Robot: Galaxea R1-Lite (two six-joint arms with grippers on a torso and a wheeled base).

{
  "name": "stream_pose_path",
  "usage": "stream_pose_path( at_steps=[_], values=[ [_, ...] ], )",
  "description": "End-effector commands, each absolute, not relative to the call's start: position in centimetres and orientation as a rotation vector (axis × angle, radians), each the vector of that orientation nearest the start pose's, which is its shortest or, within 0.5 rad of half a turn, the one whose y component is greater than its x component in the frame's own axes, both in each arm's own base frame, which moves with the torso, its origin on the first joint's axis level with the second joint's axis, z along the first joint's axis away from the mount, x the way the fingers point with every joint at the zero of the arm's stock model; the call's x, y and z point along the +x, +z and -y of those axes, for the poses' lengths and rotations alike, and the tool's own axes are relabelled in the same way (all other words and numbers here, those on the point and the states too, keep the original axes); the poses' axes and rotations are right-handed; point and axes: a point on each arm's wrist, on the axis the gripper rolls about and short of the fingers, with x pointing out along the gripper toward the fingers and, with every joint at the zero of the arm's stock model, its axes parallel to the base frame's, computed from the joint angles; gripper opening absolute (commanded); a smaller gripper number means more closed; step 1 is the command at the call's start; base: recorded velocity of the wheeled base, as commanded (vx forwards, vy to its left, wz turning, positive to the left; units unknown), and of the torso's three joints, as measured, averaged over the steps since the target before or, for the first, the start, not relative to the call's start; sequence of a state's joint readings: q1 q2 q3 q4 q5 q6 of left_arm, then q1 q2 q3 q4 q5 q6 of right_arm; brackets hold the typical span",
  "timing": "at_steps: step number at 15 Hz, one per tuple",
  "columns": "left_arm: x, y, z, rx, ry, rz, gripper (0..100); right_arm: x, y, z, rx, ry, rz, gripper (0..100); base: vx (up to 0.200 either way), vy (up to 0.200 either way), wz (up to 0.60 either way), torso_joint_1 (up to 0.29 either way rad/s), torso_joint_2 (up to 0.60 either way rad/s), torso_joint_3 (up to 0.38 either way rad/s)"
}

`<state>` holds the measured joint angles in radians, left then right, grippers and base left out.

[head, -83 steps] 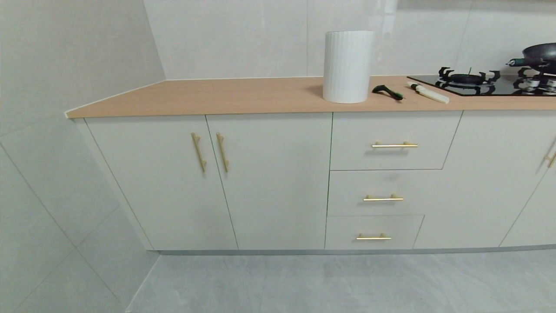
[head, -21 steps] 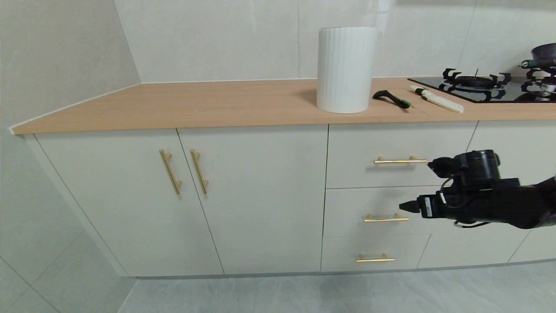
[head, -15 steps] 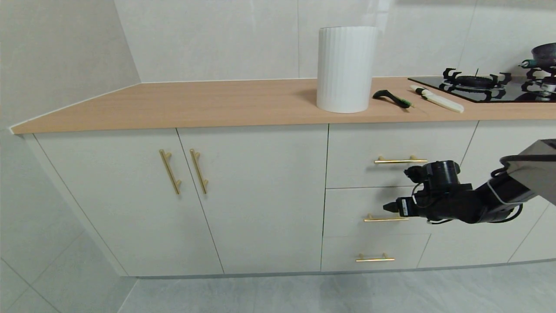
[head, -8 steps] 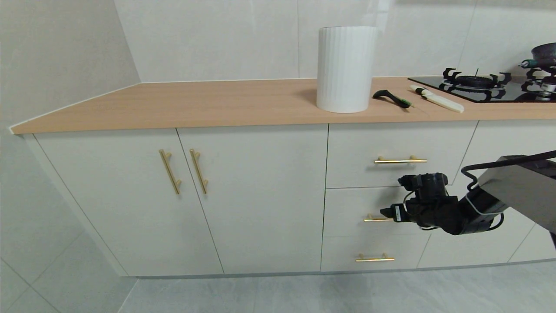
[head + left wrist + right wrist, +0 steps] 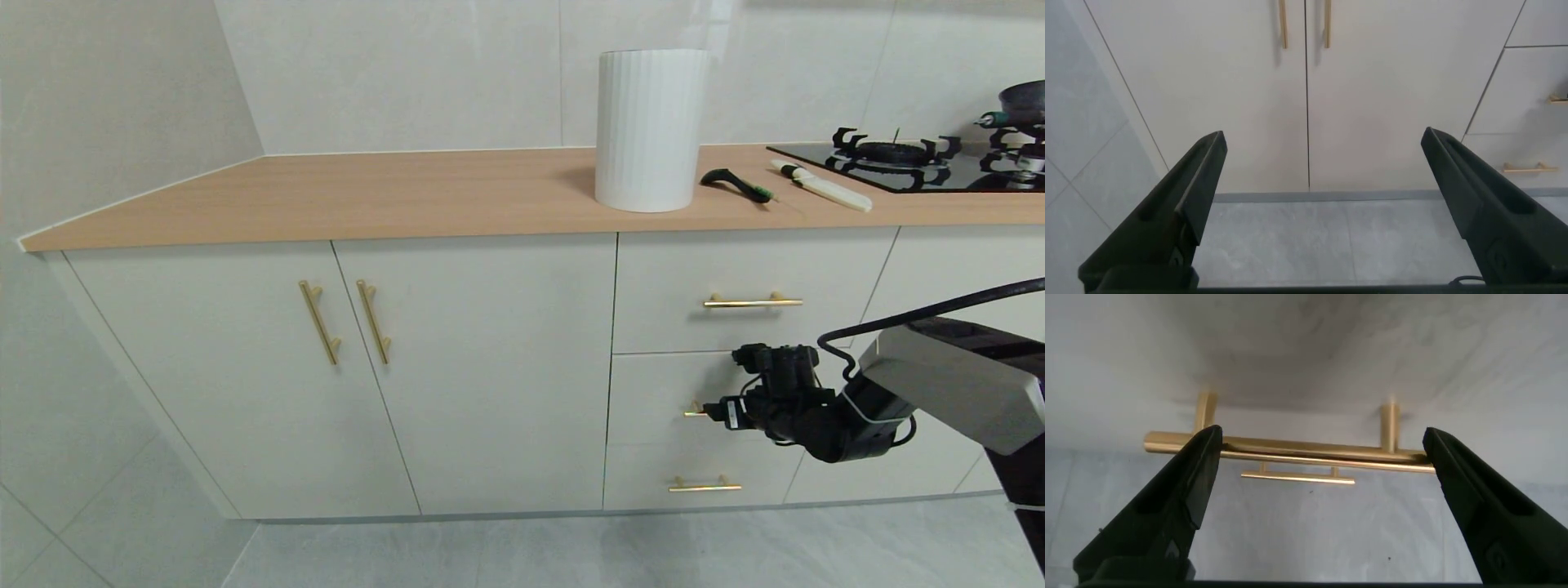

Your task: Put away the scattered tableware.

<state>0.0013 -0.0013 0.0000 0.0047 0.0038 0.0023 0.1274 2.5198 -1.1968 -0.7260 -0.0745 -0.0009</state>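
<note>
Right wrist view: jaws flanking handle (image 5: 1290,447)

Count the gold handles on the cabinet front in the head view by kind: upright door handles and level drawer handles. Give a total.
Upright door handles: 2
Level drawer handles: 3, the middle one partly behind the right gripper
Total: 5

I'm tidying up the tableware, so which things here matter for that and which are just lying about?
For the job: black-handled utensil, white knife, middle drawer handle, right gripper.
Lying about: white ribbed canister, gas hob, pan.
</note>
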Motion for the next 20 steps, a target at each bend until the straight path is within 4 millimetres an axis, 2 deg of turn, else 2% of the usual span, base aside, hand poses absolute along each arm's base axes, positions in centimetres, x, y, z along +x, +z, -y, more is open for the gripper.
stream_pose_path(
  at_steps=[1, 9, 16, 18, 20],
  values=[
    [-2.3, 7.5, 0.0, 0.002, 0.006, -0.005, 100, 44.3, -4.0, -5.5, -0.065, 0.050, -0.592, 100, 0.000, 0.000, 0.00, 0.000, 0.00, 0.000],
    [-2.3, 7.5, 0.0, 0.002, 0.006, -0.005, 100, 44.7, -4.7, -5.1, -0.075, 0.016, -0.601, 100, 0.000, 0.000, 0.00, 0.000, 0.00, 0.000],
    [-2.3, 7.5, 0.0, 0.002, 0.006, -0.005, 100, 43.8, -5.2, -5.0, -0.090, 0.020, -0.636, 100, 0.000, 0.000, 0.00, 0.000, 0.00, 0.000],
    [-2.3, 7.5, 0.0, 0.003, 0.006, -0.005, 100, 42.6, -3.6, -5.0, -0.091, 0.028, -0.637, 100, 0.000, 0.000, 0.00, 0.000, 0.00, 0.000],
    [-2.3, 7.5, 0.0, 0.002, 0.006, -0.005, 100, 40.1, 0.1, -5.1, -0.083, 0.071, -0.645, 100, 0.000, 0.000, 0.00, 0.000, 0.00, 0.000]
  ],
)
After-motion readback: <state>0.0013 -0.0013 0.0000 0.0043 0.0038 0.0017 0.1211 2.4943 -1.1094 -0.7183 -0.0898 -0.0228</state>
